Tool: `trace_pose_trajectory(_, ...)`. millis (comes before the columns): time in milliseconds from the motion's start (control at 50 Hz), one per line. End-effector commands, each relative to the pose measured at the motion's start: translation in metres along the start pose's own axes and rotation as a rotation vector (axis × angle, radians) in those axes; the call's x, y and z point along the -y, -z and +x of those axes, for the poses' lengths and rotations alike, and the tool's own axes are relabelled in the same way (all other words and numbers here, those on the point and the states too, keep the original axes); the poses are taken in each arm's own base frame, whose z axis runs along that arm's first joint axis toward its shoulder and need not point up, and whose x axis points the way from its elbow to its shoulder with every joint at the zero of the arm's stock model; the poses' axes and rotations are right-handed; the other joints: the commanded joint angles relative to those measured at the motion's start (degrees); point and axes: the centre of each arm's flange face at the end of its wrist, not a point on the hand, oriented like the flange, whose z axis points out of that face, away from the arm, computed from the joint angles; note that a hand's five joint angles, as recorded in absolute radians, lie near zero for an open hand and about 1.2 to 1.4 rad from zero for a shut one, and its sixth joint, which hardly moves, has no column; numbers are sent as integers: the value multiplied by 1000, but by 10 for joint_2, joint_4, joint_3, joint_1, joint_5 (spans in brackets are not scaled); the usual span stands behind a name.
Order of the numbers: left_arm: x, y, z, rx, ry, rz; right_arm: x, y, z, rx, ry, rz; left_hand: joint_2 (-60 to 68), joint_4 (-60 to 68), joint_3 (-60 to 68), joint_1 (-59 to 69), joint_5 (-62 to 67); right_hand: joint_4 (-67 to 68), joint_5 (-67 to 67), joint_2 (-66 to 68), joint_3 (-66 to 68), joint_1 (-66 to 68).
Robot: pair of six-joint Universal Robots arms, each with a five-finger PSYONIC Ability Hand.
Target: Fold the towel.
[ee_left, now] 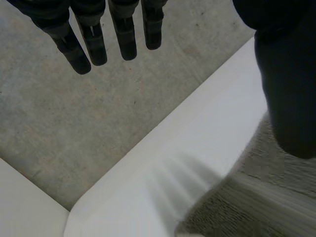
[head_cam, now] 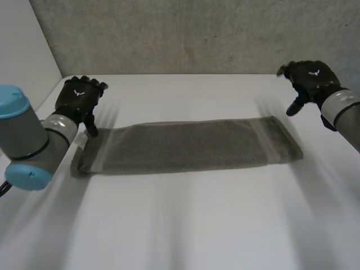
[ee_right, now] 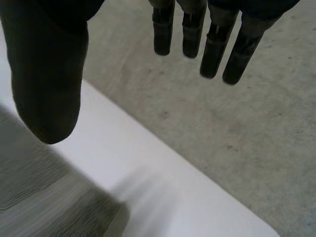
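Here, in the head view, a grey towel (head_cam: 185, 145) lies flat as one long strip across the white table (head_cam: 185, 225), with a concrete wall (head_cam: 185, 34) behind. The left hand (head_cam: 80, 97) is at the towel's far left corner, its thumb pointing down at the cloth edge; whether it touches cannot be told. The right hand (head_cam: 312, 79) is just beyond the far right corner, clear of the cloth, with its thumb pointing down.

In the left wrist view, the left hand's fingers (ee_left: 94, 44) are straight and spread well apart from the thumb, holding nothing. The towel's end (ee_left: 247, 207) lies on the table under the thumb.

In the right wrist view, the right hand's fingers (ee_right: 215, 54) are likewise straight and apart from the thumb, holding nothing. The towel's end (ee_right: 44, 197) lies beneath the thumb, near the table's far edge.
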Motion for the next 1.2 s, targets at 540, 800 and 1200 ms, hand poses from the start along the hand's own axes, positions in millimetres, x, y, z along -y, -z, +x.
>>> trace_pose_trajectory(540, -55, 37, 7, -92, 44, -184, -98, 33, -24, 97, 144, -273, 54, 53, 60, 48, -39, 188, 182, 192, 192, 189)
trace_pose_trajectory(800, -69, 34, 12, -106, -17, -213, -104, 24, -23, 79, 164, -235, 98, 97, 103, 92, 5, 194, 187, 197, 197, 194)
trace_pose_trajectory(1200, -76, 32, 14, -113, -32, -227, -118, 10, -20, 68, 220, -244, 254, 254, 260, 249, 161, 481, 475, 485, 485, 482)
